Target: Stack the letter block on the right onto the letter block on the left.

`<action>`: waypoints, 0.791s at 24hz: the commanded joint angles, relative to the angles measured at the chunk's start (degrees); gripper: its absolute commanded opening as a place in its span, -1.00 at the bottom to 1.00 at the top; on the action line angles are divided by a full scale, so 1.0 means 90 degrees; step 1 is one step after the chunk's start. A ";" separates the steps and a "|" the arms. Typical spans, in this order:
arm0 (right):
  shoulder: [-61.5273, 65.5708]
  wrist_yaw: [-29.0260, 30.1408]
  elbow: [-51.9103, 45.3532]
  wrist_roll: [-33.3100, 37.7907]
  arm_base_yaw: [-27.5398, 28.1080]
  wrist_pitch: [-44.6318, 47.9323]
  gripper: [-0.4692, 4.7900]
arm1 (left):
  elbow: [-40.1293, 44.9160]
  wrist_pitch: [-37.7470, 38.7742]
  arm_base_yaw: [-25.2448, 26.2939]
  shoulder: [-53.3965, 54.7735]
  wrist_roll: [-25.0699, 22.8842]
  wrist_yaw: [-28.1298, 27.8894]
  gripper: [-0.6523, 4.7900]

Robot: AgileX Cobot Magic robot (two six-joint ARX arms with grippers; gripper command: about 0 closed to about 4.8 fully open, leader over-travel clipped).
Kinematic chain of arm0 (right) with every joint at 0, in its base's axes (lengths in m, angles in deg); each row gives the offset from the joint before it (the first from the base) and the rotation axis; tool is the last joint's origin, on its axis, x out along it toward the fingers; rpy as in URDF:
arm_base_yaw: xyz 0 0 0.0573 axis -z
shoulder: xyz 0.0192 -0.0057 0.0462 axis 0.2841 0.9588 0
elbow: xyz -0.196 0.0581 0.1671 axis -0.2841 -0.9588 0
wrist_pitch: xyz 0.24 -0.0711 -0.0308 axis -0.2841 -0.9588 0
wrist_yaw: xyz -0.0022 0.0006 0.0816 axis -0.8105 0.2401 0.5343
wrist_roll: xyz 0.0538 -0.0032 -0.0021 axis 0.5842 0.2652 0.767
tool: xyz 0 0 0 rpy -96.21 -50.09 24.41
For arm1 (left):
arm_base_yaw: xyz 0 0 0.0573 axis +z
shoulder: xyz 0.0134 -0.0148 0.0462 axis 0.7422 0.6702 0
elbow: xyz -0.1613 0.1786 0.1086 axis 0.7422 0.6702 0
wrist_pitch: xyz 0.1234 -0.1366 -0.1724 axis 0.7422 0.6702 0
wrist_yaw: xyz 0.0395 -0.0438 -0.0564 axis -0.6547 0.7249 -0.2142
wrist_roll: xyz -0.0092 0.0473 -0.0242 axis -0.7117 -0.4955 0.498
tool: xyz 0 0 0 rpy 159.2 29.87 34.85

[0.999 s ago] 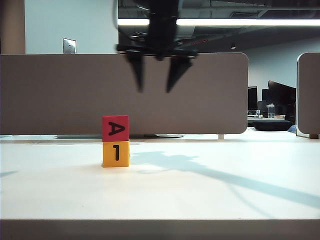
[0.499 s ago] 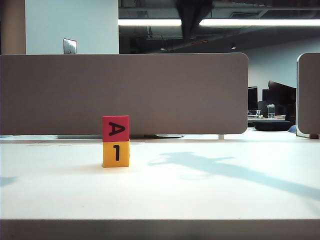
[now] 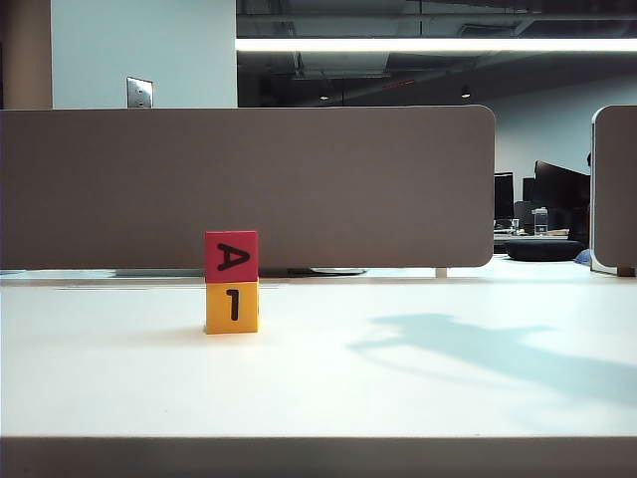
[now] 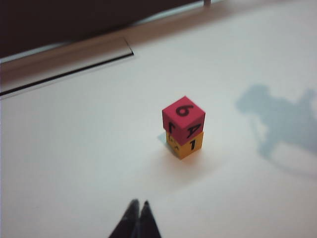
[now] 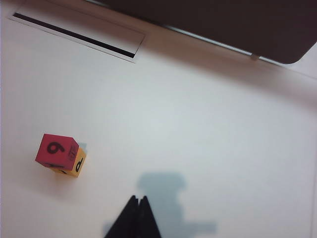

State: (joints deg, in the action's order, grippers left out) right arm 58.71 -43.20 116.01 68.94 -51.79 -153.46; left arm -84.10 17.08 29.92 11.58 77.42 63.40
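In the exterior view the red block (image 3: 231, 256) marked A sits squarely on top of the yellow block (image 3: 232, 308) marked 1, left of centre in the frame, on the white surface (image 3: 398, 388); neither of my claws shows there, only a soft shadow (image 3: 478, 349) lying on the surface at the lower right. A grey partition (image 3: 299, 184) stands behind the stack. My left claw (image 4: 138, 204) appears at the lower middle of its wrist picture, its two dark tips pressed together and holding nothing, well apart from the stack, which stands near the centre of that frame with a 6 on its top face. My right claw (image 5: 138, 199) is likewise pressed together and empty at the lower middle of its picture, with the stack off at the left.
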 commanded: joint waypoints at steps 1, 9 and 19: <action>-0.0753 -0.0185 -0.0826 -0.0131 -0.0243 0.0374 -0.83 | 0.0359 -0.0442 0.0000 -0.0369 0.0233 0.0032 -0.78; -0.3886 -0.0282 -0.5105 -0.0041 -0.0967 0.2487 -0.83 | 0.1821 -0.1149 0.0000 -0.1032 0.0231 0.0318 -0.78; -0.6169 -0.0996 -0.7859 0.0051 -0.0954 0.1994 -0.83 | 0.2749 -0.2081 0.0002 -0.1156 0.0833 0.0151 -0.78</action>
State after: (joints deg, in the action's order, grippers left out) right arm 4.37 -51.83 46.98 68.66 -60.34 -137.53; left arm -60.62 2.09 29.98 1.75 85.09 64.87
